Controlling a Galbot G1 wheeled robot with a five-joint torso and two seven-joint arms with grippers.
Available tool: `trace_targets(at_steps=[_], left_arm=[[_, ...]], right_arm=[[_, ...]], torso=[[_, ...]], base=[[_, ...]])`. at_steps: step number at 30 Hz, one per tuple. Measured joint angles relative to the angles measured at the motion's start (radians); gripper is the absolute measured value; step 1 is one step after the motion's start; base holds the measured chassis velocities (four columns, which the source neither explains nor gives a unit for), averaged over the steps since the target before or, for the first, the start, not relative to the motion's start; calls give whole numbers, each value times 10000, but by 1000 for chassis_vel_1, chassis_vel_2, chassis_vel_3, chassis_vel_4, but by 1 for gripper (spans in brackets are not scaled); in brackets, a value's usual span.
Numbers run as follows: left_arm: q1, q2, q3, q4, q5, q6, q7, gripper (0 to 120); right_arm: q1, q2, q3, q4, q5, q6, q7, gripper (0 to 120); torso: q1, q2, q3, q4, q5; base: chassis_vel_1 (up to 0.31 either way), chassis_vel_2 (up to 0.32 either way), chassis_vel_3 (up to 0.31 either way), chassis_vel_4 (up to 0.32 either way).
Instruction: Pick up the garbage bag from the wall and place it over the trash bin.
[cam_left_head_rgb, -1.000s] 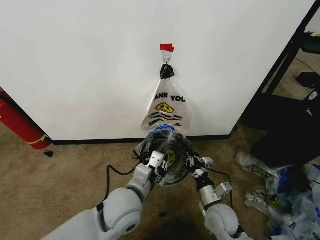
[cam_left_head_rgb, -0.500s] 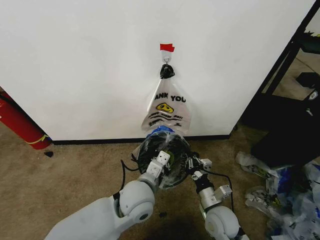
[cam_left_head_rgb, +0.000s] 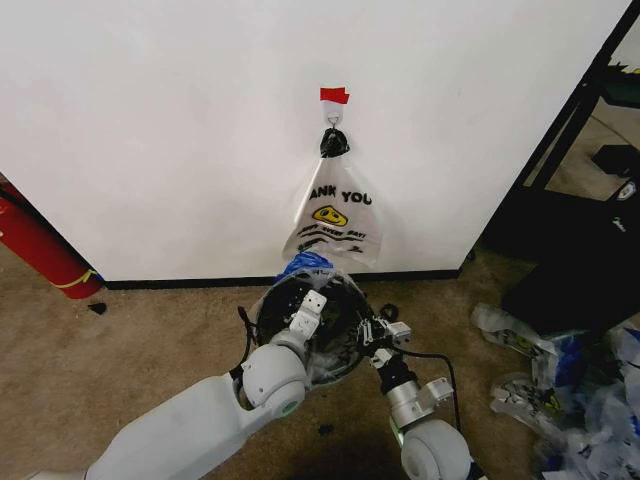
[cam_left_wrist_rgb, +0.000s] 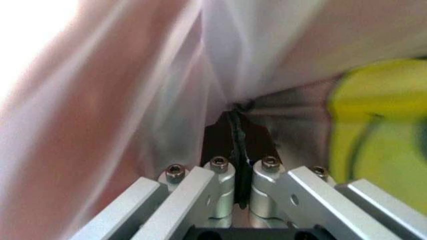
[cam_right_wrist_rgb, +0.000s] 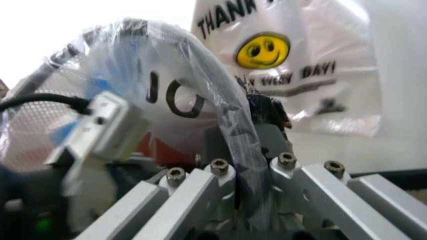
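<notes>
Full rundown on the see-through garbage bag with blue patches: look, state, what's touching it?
The thin crinkly see-through garbage bag, blue-patched with dark lettering, is stretched over the black mesh trash bin standing on carpet below the white wall. The left gripper is down inside the bag, and the right gripper pinches its film at the bin's rim, jaws shut on plastic.

The wall (cam_left_head_rgb: 180, 130) is plain white with a black baseboard (cam_left_head_rgb: 190, 283) and a scrap of red tape (cam_left_head_rgb: 334, 95) at its twelve o'clock. Below the tape hangs a white "THANK YOU" bag (cam_left_head_rgb: 334, 222) printed with black lettering and a yellow smiley. The garbage bag (cam_left_head_rgb: 300, 268) is see-through with blue patches over the black mesh trash bin (cam_left_head_rgb: 300, 305), a red cylinder (cam_left_head_rgb: 40, 245) stands at nine o'clock, and the carpet (cam_left_head_rgb: 110, 350) is brown.
</notes>
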Motion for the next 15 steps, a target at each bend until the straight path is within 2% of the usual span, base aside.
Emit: trace_targets(at_steps=[8,15], left_arm=[[-413,-486,-91,1165,144,-139,-114,0],[-537,-614,-143,1284,104,-78,-79,0]], right_arm=[[-97,-206,-110,189,697,-151,69,0],[-164,-334,-97,236,1064,-174,69,0]], torso=[[0,0,0,-2,0],[0,0,0,-1,0]], base=[[0,0,0,0],[0,0,0,0]])
